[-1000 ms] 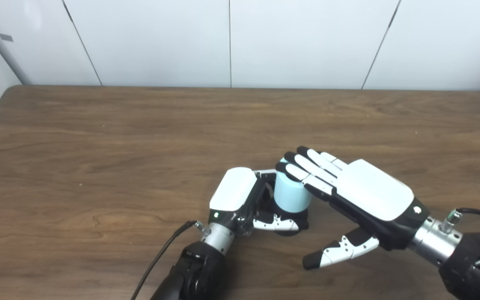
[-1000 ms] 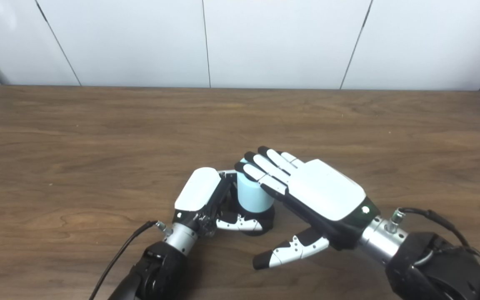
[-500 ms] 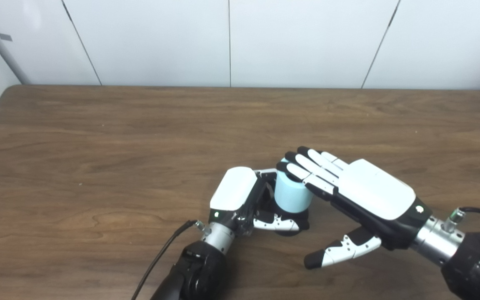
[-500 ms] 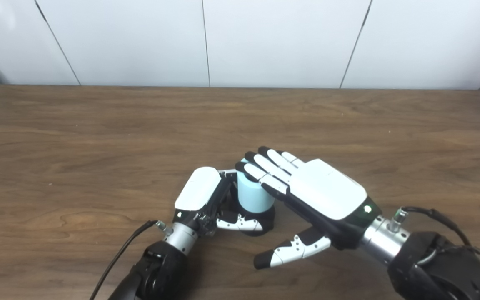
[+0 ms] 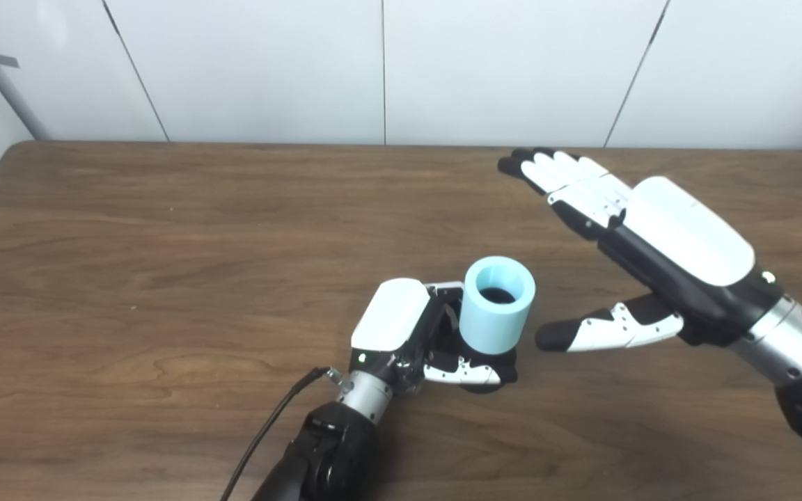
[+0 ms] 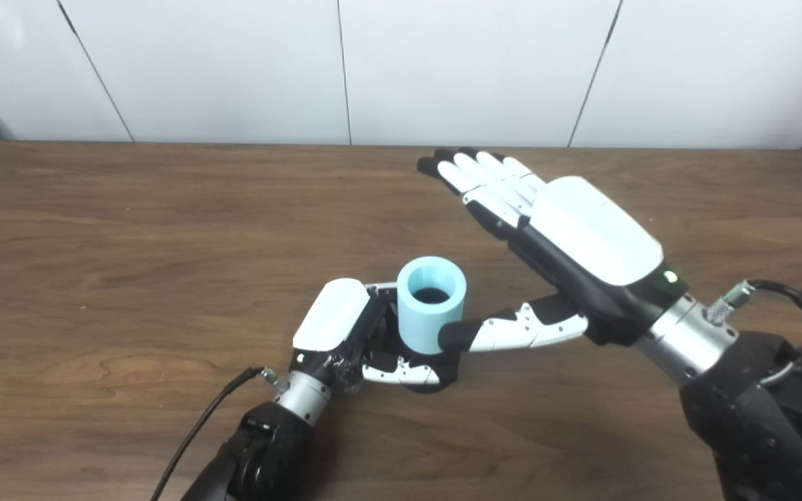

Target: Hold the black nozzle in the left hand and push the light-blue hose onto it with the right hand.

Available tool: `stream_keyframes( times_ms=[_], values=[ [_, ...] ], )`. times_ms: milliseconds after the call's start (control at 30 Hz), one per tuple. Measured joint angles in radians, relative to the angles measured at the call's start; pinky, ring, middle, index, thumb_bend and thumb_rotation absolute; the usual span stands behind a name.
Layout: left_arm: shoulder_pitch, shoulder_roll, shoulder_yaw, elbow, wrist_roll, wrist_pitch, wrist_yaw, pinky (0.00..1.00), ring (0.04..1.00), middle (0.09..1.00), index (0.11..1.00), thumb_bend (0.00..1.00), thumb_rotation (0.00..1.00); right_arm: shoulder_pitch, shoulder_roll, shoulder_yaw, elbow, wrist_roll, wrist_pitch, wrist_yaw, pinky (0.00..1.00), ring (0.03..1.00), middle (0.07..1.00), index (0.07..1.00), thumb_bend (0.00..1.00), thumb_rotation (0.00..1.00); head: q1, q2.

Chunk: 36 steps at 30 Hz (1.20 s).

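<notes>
The light-blue hose [image 5: 495,306], a short wide tube, stands upright with its open mouth up, seated on the black nozzle [image 5: 491,372], of which only the dark base shows below it. My left hand [image 5: 411,337] is shut on the nozzle, its thumb across the front of the base and its fingers hidden behind the tube. Raised above the table to the right, my right hand [image 5: 641,233] is open, fingers stretched toward the back, thumb pointing left toward the hose, touching nothing.
The brown wooden table [image 5: 164,243] runs to a white panelled wall [image 5: 373,69] at the back. A black cable [image 5: 269,424] trails from my left wrist toward the front edge.
My right hand has lifted off the top of the hose and moved up and back to the right, still open. The hose's open top now shows. The left hand has not moved.
</notes>
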<state>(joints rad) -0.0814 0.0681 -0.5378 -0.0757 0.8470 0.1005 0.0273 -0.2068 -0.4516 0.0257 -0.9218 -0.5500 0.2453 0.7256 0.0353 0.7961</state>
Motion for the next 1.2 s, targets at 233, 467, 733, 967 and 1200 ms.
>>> stream_keyframes(
  times_ms=[233, 467, 733, 967, 1200],
  values=[
    [0.0, 0.001, 0.006, -0.006, -0.006, 0.001, -0.009, 0.53, 0.571, 0.514, 0.489, 0.51, 0.0, 0.028, 0.011, 0.001, 0.013, -0.005, 0.002, -0.012, 0.99, 1.0, 0.999, 0.984, 0.59, 1.0, 0.0, -0.003],
    [0.021, 0.028, 0.009, -0.08, 0.046, 0.026, -0.056, 0.78, 0.783, 0.77, 0.692, 0.86, 0.15, 0.044, 0.016, 0.01, 0.02, -0.032, 0.002, -0.012, 0.97, 1.0, 0.993, 0.98, 0.59, 1.0, 0.005, -0.006],
    [0.008, 0.101, 0.016, -0.229, 0.07, 0.05, -0.277, 0.94, 0.861, 0.843, 0.823, 1.0, 0.32, 0.069, 0.058, 0.035, 0.037, -0.079, -0.004, -0.018, 0.97, 1.0, 0.992, 0.98, 0.6, 1.0, 0.008, -0.012],
    [-0.013, 0.108, 0.104, -0.328, 0.036, 0.149, -0.457, 0.45, 0.52, 0.612, 0.791, 1.0, 0.26, 0.086, 0.07, 0.045, 0.045, -0.11, -0.019, -0.026, 0.97, 1.0, 0.988, 0.983, 0.61, 1.0, -0.002, -0.012],
    [-0.078, 0.13, 0.198, -0.387, -0.053, 0.206, -0.558, 0.5, 0.609, 0.678, 0.809, 1.0, 0.29, 0.11, 0.07, 0.043, 0.045, -0.115, -0.021, -0.032, 0.97, 1.0, 0.984, 0.981, 0.62, 1.0, -0.002, -0.015]
  ],
)
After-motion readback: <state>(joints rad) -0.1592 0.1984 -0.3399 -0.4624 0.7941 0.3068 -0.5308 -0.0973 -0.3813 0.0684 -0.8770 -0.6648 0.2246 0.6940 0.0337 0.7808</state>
